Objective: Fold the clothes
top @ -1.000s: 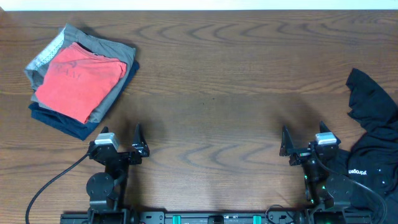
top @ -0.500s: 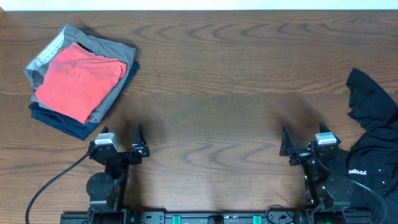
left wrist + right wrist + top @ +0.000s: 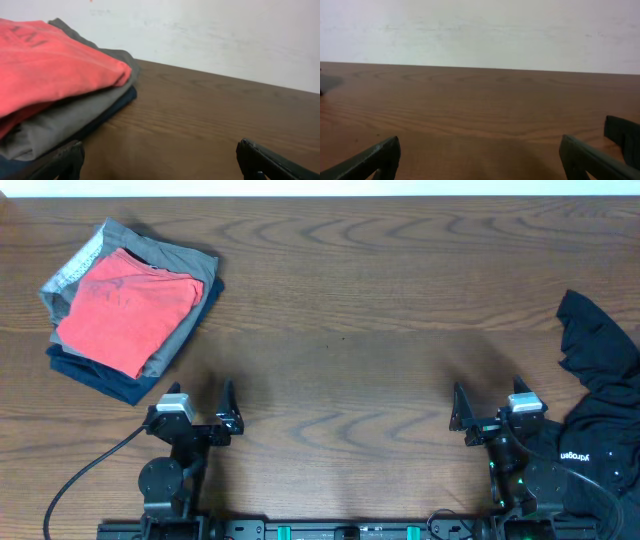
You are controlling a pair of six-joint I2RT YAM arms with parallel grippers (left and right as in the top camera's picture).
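Wood-grain table (image 3: 340, 300) fills the overhead view, and a pale wall (image 3: 480, 30) closes off the background in both wrist views. Your task piece, the black shirt (image 3: 600, 395), lies crumpled at the right edge of the frame and runs partly out of sight there. It is bunched rather than spread, so no fold has begun. It sits just beside the right arm's base, which I judge makes that arm the natural one to reach it first.

At the upper left you have a stack (image 3: 130, 320) of folded pieces: the red folded garment (image 3: 125, 305) on top, a grey garment (image 3: 195, 265) beneath it and a navy garment (image 3: 110, 385) at the bottom. They look set aside there to leave the middle of the table as working room.

The left tool (image 3: 197, 402) and right tool (image 3: 490, 412) both sit near the bottom edge, well apart, each with its jaws spread wide and nothing between them. The left wrist view looks toward the stack; the right wrist view shows mostly bare wood.

Small white lettering (image 3: 574, 453) shows on the shirt at the lower right. You will likely need to pull the shirt to the centre and flatten it before folding
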